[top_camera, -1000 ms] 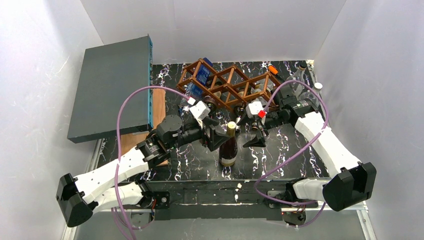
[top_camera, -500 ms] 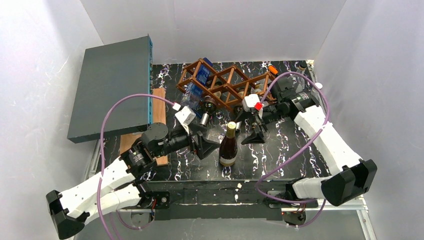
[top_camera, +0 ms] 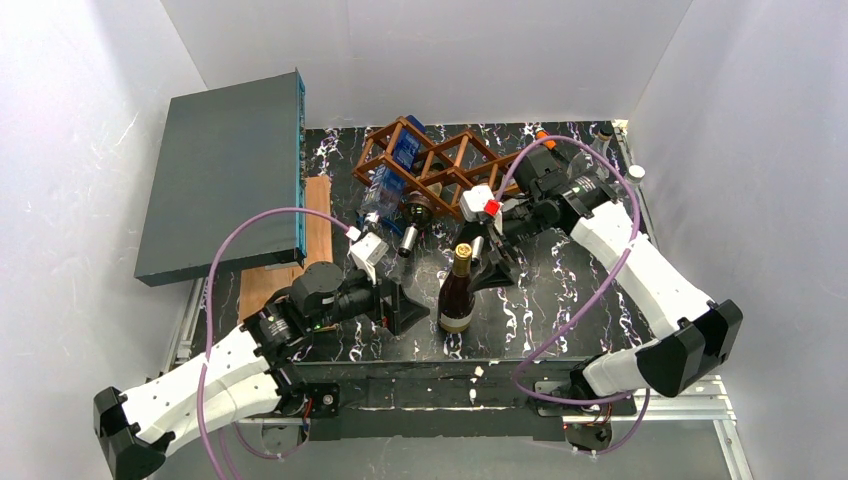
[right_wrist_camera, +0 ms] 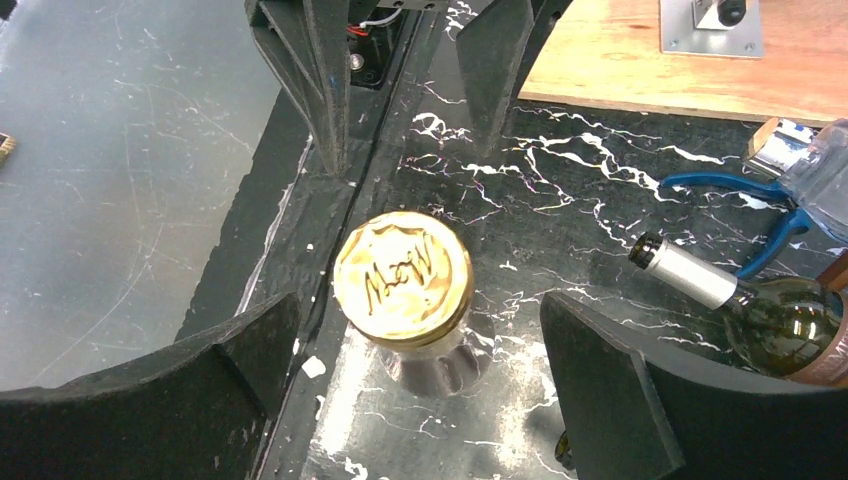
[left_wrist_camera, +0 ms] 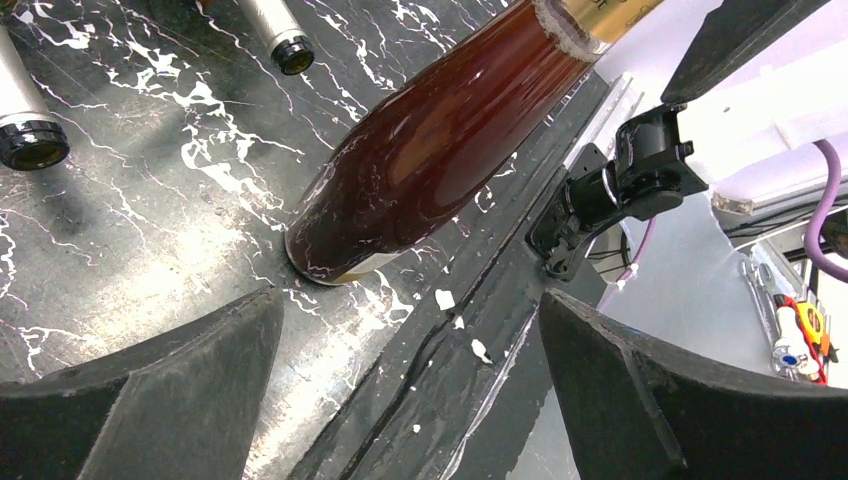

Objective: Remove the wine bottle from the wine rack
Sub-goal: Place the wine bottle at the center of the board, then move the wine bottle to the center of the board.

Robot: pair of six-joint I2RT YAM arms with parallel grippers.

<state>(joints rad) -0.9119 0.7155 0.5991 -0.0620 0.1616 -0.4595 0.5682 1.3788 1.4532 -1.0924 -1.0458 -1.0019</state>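
- Left gripper (left_wrist_camera: 408,305): jaws wide apart with nothing between the pads. The wine bottle (left_wrist_camera: 440,140) stands just ahead of them, untouched.
- Right gripper (right_wrist_camera: 415,300): spread too, hanging over the bottle's gold cap (right_wrist_camera: 402,277) with a finger either side and clear of it. That looks like lining up to grasp it, not a grip yet.
- The bottle is upright on its own base, near the middle of the near edge of the worktop (top_camera: 540,290), so nothing needs to hold it up.
- The wine rack (top_camera: 450,165) sits toward the far edge, apart from the bottle, with other bottles (top_camera: 413,212) poking out of its cells.
- My read: the job isn't done yet. The right arm still has to grip and move that tall, tippy bottle.
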